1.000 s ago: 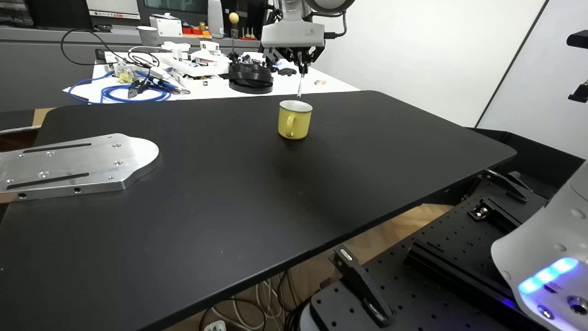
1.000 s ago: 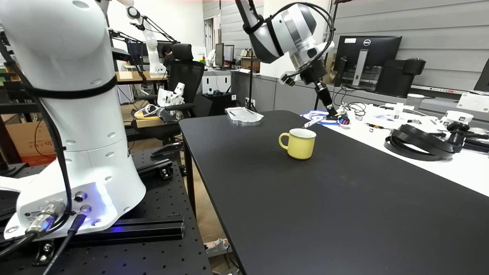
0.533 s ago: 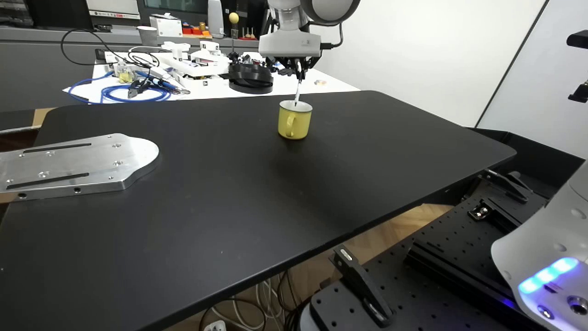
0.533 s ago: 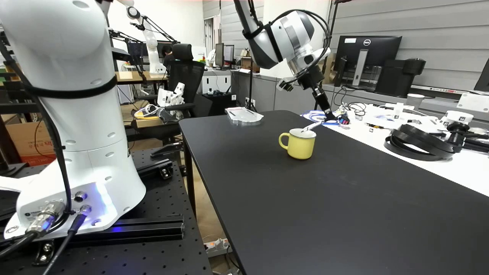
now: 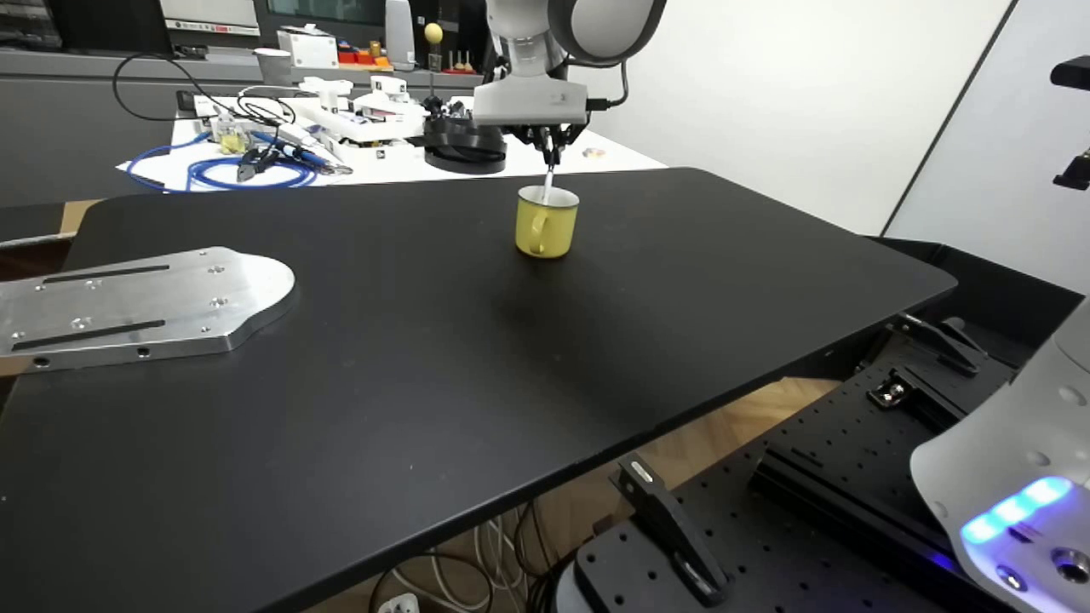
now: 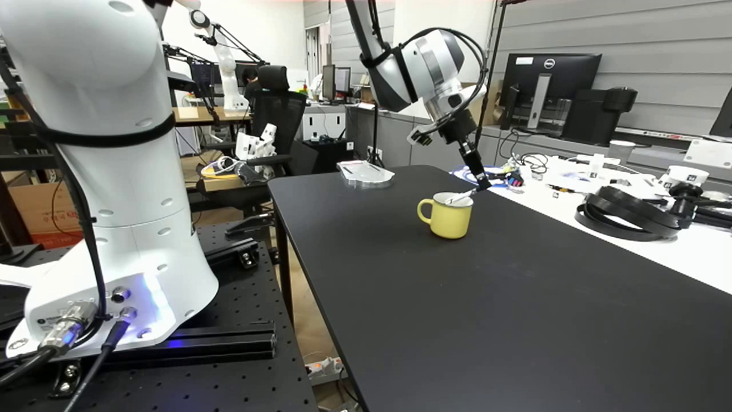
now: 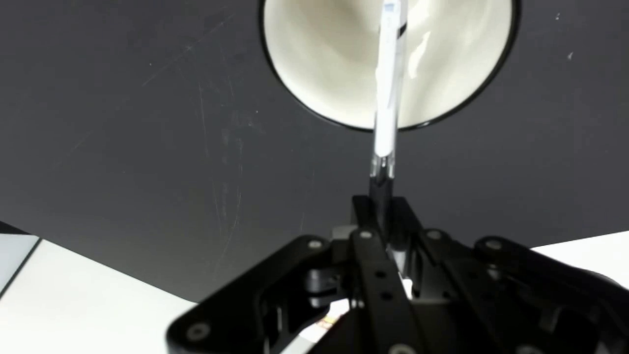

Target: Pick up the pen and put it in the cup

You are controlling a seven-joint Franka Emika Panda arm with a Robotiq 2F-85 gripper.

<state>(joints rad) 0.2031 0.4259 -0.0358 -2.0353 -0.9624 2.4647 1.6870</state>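
Observation:
The small yellow cup (image 5: 558, 232) stands upright on the black tabletop (image 5: 383, 400); it also shows in an exterior view (image 6: 456, 222), its handle to the left there. The cup's pale inside (image 7: 314, 59) shows in the wrist view, cut by the top edge. My gripper (image 7: 381, 204) is shut on the white and clear pen (image 7: 385, 103), holding its dark end. The pen is tilted. It crosses above the cup's rim with its far end inside the mouth; the tip is not clear. In both exterior views the gripper (image 5: 551, 162) (image 6: 483, 185) is above and beside the cup.
A silver metal plate (image 5: 192, 298) lies at the tabletop's side. A white table (image 6: 606, 252) behind holds blue and black cables and a black round object (image 6: 623, 214). The robot's white base (image 6: 128, 269) stands beside the tabletop.
My gripper has moved down and toward the cup with the pen. The pen's lower end has gone from behind the rim into the cup's mouth. The cup has not moved.

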